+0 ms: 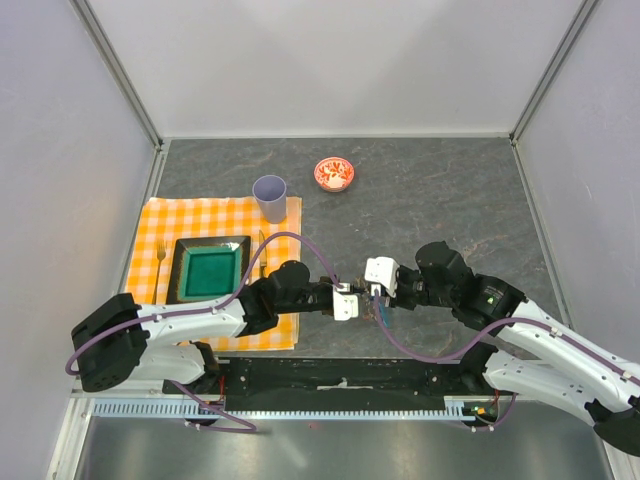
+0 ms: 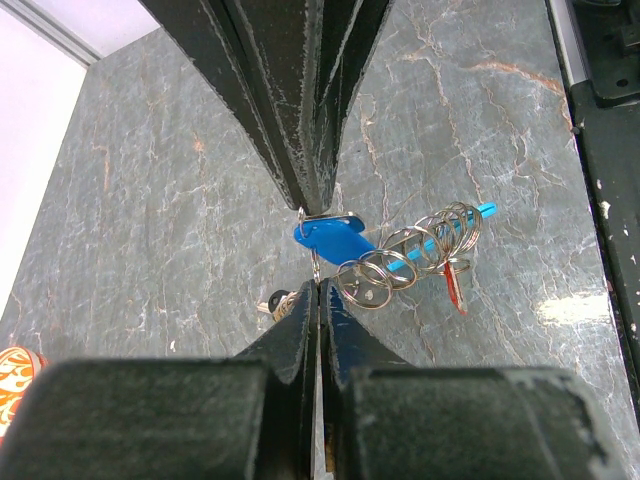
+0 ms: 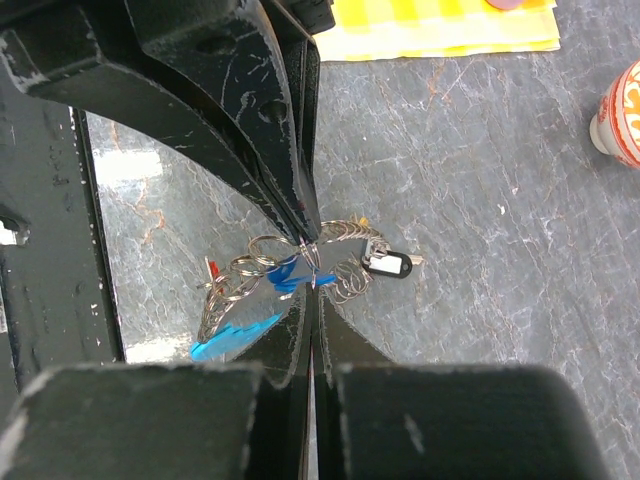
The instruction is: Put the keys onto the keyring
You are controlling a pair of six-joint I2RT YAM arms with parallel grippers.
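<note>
Holding the keyring [image 2: 400,262] between both arms over the worktop [image 1: 420,200], by the middle of its near edge. My left gripper [image 2: 318,285] and right gripper [image 3: 314,283] each have jaws pressed together, pinching its rings. A red key [image 2: 455,288] and a black-tagged key [image 3: 388,265] hang from it.

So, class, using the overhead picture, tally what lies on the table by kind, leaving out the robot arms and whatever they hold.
Cup: 1
Bowl: 1
Plate: 1
Checked cloth: 1
Cutlery pieces: 2
Total: 6
</note>
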